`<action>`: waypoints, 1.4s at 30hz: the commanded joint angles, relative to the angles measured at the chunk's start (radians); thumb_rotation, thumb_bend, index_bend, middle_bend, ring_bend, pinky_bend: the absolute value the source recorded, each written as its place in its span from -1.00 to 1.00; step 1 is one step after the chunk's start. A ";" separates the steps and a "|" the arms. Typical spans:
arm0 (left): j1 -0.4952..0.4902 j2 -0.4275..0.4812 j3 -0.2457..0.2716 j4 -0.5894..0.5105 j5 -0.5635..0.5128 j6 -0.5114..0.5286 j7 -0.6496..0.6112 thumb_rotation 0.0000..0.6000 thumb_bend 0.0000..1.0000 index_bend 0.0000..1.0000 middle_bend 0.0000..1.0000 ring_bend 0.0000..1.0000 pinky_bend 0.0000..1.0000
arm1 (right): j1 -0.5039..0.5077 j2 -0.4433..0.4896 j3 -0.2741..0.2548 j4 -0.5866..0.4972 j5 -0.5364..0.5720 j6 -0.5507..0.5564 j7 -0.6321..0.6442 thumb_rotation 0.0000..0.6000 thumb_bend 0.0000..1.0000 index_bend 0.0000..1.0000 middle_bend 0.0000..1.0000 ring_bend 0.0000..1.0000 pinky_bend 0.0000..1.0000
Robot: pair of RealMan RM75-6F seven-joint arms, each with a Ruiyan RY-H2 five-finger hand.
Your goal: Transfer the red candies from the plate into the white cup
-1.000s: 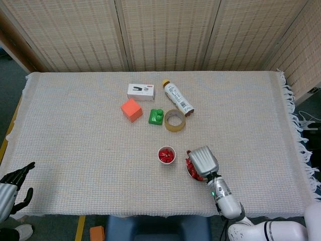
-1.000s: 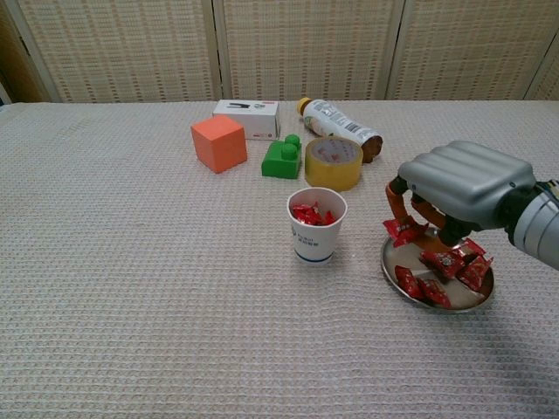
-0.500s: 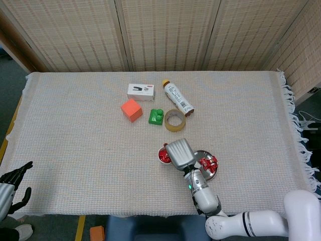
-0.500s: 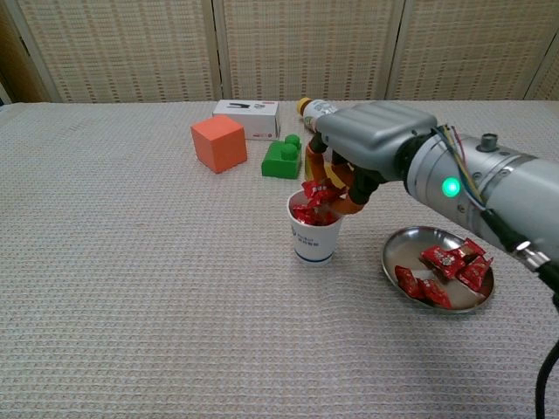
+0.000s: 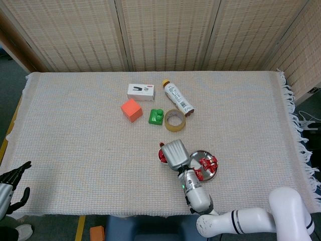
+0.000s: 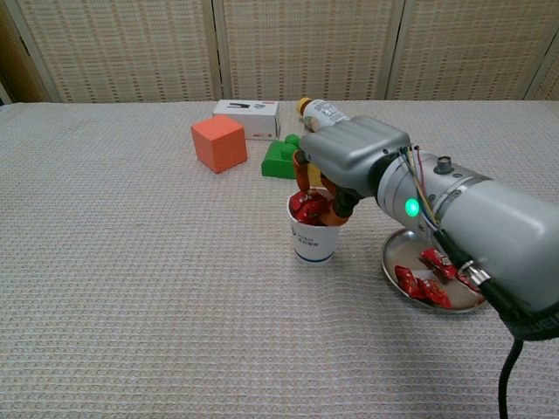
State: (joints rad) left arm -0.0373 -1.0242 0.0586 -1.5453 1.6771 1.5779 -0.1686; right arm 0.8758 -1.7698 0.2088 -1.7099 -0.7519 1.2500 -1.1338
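your right hand [image 6: 348,161] is over the white cup [image 6: 314,241], its orange-tipped fingers [image 6: 302,174] curled down into the mouth; whether they pinch a candy, i cannot tell. the paper cup holds crinkled red candies [image 6: 306,209]. at 3 o'clock of the cup, the round shiny metal plate [image 6: 392,260] has more wrapped candies [image 6: 441,269]. your left hand [image 5: 12,181] is at the 8 o'clock table edge, fingers apart and holding nothing. the tablecloth [image 5: 75,135] is waffle-woven.
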 commanded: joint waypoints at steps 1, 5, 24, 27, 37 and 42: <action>0.000 0.000 0.000 0.000 0.001 0.001 0.002 1.00 0.08 -0.98 -0.69 -0.57 -0.43 | 0.004 0.004 -0.005 -0.007 0.012 0.003 -0.006 1.00 -0.46 -0.52 0.58 0.49 0.99; 0.001 0.000 -0.001 0.000 -0.001 0.003 0.002 1.00 0.08 -0.98 -0.69 -0.57 -0.43 | 0.009 0.008 -0.005 -0.014 0.021 0.010 -0.004 1.00 -0.46 -0.69 0.58 0.47 0.99; 0.002 -0.002 -0.003 0.001 0.000 0.005 0.004 1.00 0.08 -0.98 -0.69 -0.57 -0.43 | -0.052 0.161 -0.109 -0.161 -0.147 0.008 0.152 1.00 -0.46 -0.80 0.58 0.46 0.99; -0.001 -0.005 -0.002 -0.001 -0.001 -0.003 0.014 1.00 0.08 -0.98 -0.69 -0.57 -0.43 | -0.076 0.205 -0.187 -0.203 -0.268 0.008 0.168 1.00 -0.46 -0.75 0.58 0.46 0.99; 0.001 -0.010 0.002 -0.010 0.006 -0.002 0.043 1.00 0.08 -0.98 -0.69 -0.57 -0.43 | -0.112 0.190 -0.341 -0.238 -0.442 -0.038 0.084 1.00 -0.47 -0.67 0.58 0.46 0.99; 0.002 -0.010 0.004 -0.009 0.008 -0.001 0.040 1.00 0.08 -0.98 -0.69 -0.57 -0.43 | -0.115 0.155 -0.344 -0.212 -0.422 -0.052 0.047 1.00 -0.48 -0.63 0.58 0.46 0.99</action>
State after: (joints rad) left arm -0.0352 -1.0341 0.0621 -1.5544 1.6847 1.5768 -0.1284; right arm 0.7627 -1.6061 -0.1334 -1.9295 -1.1801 1.2026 -1.0783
